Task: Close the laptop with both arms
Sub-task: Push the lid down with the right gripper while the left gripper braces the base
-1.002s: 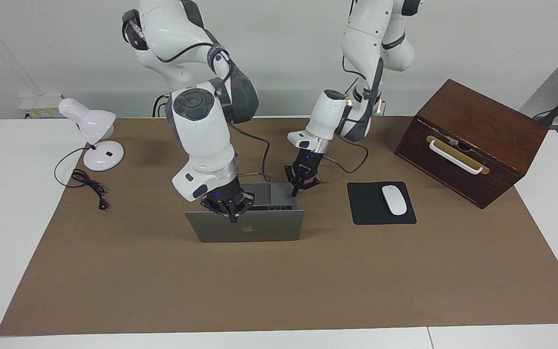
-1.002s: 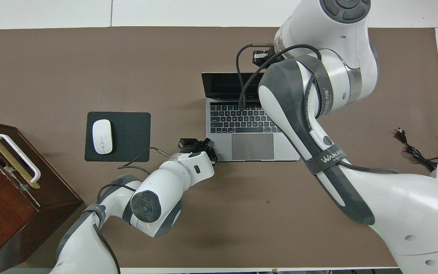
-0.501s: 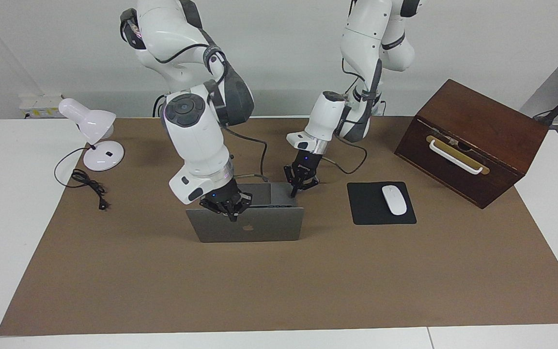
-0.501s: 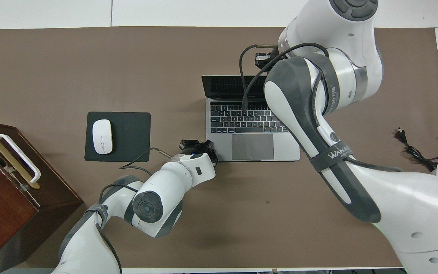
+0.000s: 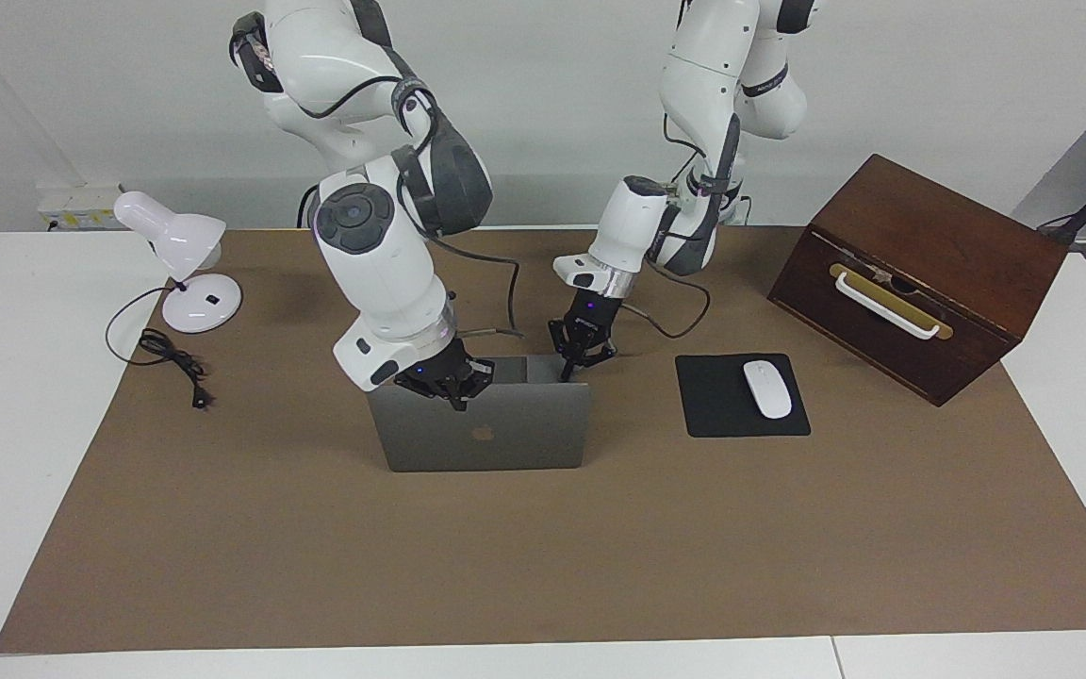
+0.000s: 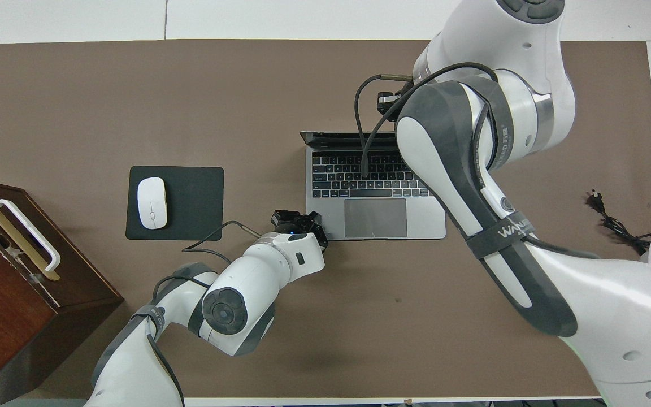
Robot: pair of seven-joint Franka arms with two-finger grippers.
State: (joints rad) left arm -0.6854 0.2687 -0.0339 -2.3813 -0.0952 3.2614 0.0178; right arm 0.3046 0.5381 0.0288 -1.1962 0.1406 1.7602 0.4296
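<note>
The silver-grey laptop stands open on the brown mat, its lid close to upright with the apple logo facing away from the robots. Its keys and trackpad show in the overhead view. My right gripper is at the lid's top edge, toward the right arm's end; in the overhead view the arm hides most of it and only a black part shows. My left gripper is down at the base's corner nearest the robots, toward the left arm's end, and also shows in the overhead view.
A black mouse pad with a white mouse lies beside the laptop toward the left arm's end. A brown wooden box with a white handle stands past it. A white lamp and its cord are at the right arm's end.
The lid has swung up from leaning back to nearly upright, with my right gripper moving with its top edge toward the robots. My left gripper has stayed at the base's corner.
</note>
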